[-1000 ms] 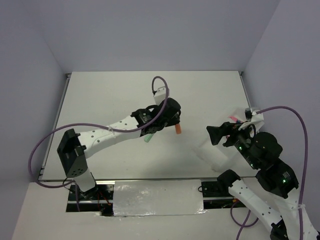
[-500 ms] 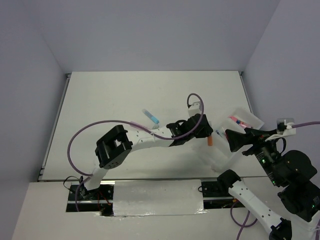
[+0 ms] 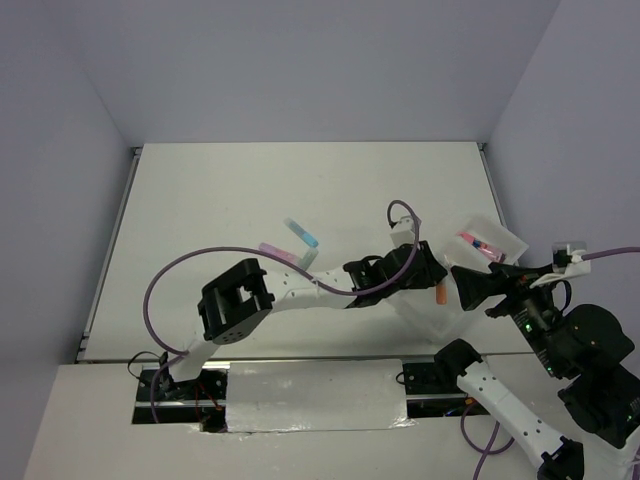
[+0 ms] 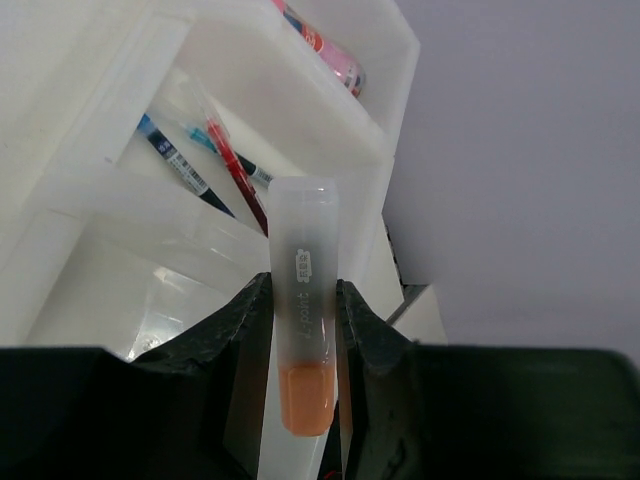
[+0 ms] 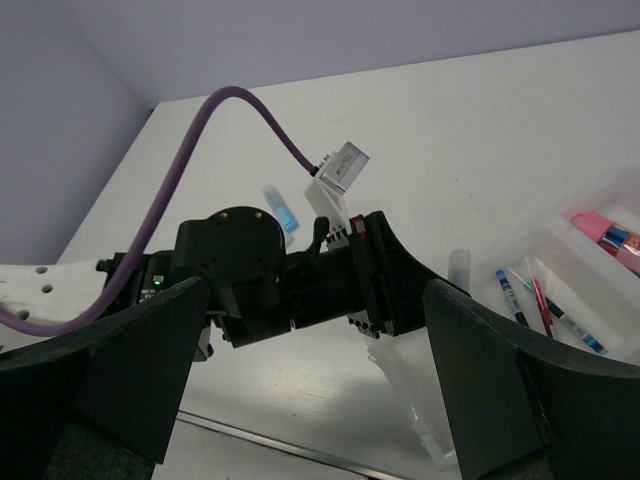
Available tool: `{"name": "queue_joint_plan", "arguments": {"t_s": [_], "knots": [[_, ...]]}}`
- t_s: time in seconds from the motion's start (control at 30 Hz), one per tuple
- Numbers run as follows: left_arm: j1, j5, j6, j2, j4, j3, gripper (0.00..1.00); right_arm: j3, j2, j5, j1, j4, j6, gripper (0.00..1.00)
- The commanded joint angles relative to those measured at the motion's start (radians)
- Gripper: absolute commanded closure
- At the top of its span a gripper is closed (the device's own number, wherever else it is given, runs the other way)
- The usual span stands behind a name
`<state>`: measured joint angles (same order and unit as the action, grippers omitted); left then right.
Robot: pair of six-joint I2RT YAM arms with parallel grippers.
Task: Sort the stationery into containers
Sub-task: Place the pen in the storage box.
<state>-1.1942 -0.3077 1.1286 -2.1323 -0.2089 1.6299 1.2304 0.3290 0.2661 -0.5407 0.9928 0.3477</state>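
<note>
Left arm reaches to center-right, left gripper (image 4: 303, 292) pinching the orange highlighter (image 4: 304, 245); right gripper (image 3: 468, 284) wide apart, lower right.

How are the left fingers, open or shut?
Shut: the left fingers press the orange highlighter from both sides, with no gap showing.

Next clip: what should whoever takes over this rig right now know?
Left gripper: shut on the orange highlighter, at the near end of the tray.
Right gripper: open, empty, near the tray.
Done: red and blue pens in the middle section, a pink item in the far one.
To do: drop the orange one; blue highlighter and pink highlighter lie on the table.
</note>
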Motion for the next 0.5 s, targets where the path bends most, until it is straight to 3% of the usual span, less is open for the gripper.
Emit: {"name": "queue_joint_plan", "arguments": {"t_s": [0.0, 0.13, 0.27, 0.4, 0.47], "knots": [[-0.010, 0.004, 0.025, -0.018, -0.078, -0.008, 0.63, 0.024, -0.010, -0.010, -0.007, 0.009, 0.007, 0.04], [-0.018, 0.013, 0.014, 0.000, -0.077, -0.016, 0.36, 0.023, -0.007, -0.022, -0.005, 0.004, 0.008, 0.05], [-0.021, -0.028, -0.012, 0.067, -0.055, -0.053, 0.01, 0.024, 0.007, -0.034, -0.005, -0.003, 0.007, 0.05], [-0.019, -0.164, -0.094, 0.233, -0.037, -0.123, 0.01, 0.021, 0.018, -0.042, -0.007, -0.016, 0.002, 0.05], [-0.016, -0.253, -0.121, 0.317, 0.104, -0.101, 0.01, 0.014, 0.024, -0.048, -0.004, -0.026, -0.001, 0.05]]}}
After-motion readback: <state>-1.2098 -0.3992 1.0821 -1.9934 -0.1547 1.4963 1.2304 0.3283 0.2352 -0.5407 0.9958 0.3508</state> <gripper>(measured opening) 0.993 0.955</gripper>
